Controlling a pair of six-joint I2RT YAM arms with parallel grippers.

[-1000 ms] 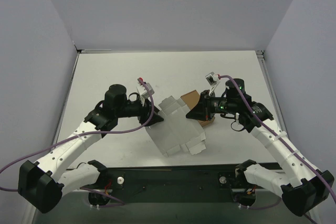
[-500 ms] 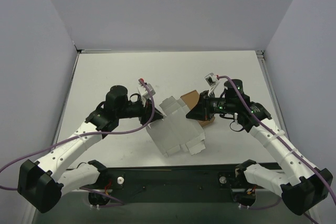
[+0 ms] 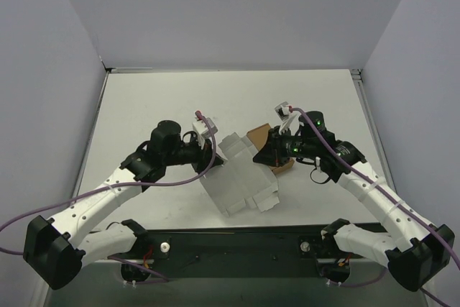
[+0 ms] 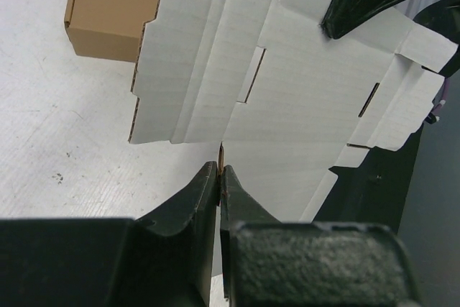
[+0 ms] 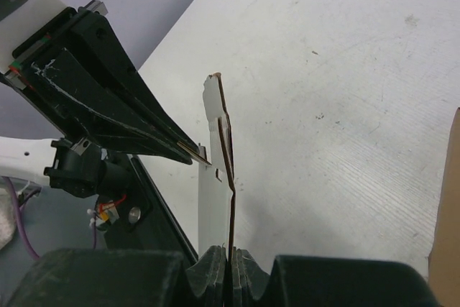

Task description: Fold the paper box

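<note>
**A:** Where does the paper box (image 3: 241,181) sit?

**B:** Between the two pairs of jaws. It is a flat white blank, creased and notched, with its tabs spread out and nothing folded up. The left arm (image 3: 108,192) reaches it from one side and the right arm (image 3: 377,195) from the other.

**A:** How do the left jaws stand?

**B:** They are pinched together on the blank's near edge, with only the thin card between them.

**A:** And the right jaws?

**B:** They are the same — clamped on the opposite edge. In their own camera the card stands edge-on, running straight away from them toward the left jaws.

**A:** Does the blank rest on the counter (image 3: 180,98)?

**B:** Its low corner may touch, but that cannot be told.

**A:** Is there anything else nearby?

**B:** A small brown box (image 4: 108,12) sits on the counter just beside the right jaws. From the left jaws it lies beyond the blank's far corner.
</note>
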